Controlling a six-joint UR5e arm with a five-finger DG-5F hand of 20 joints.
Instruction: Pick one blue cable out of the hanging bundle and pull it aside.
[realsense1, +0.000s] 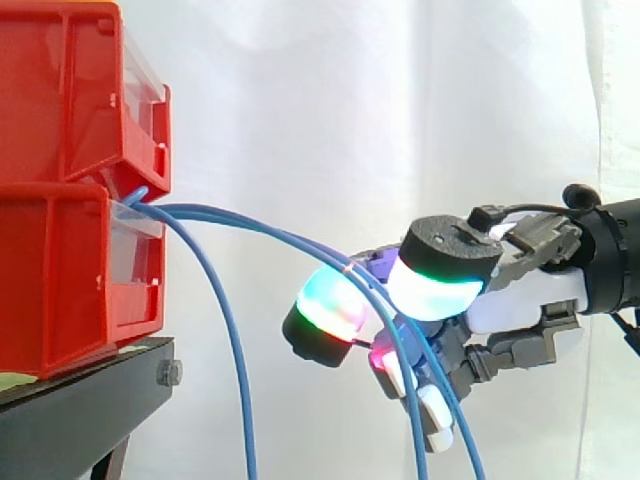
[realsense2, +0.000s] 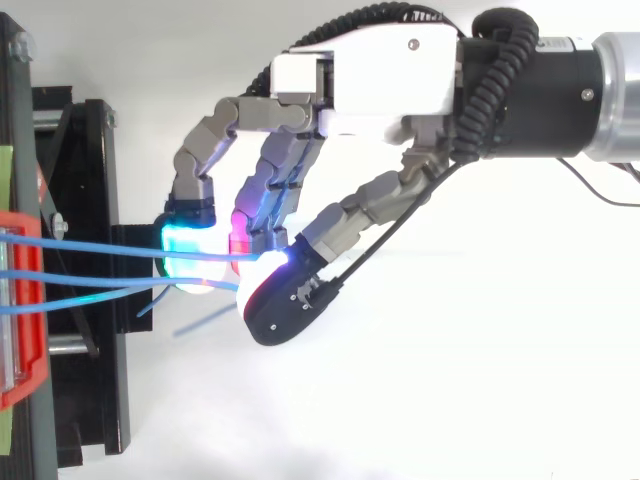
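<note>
Bins in red, an upper bin (realsense1: 60, 90) stacked on a lower bin (realsense1: 50, 280), stand on a black stand (realsense1: 80, 410) at the left, before a white curtain (realsense1: 350, 100). Blue cables (realsense2: 100, 248) come out at the seam between the bins, by the lower one's clear front. What else the bins hold cannot be seen.

The hand (realsense2: 370, 70) reaches in from the right with its fingers curled, and the glowing fingertips (realsense1: 325, 305) close round the cables that reach it. Those cables run nearly level from the bins to the hand, then drop. One separate cable (realsense1: 231, 340) hangs steeply near the stand, apart from the hand.
</note>
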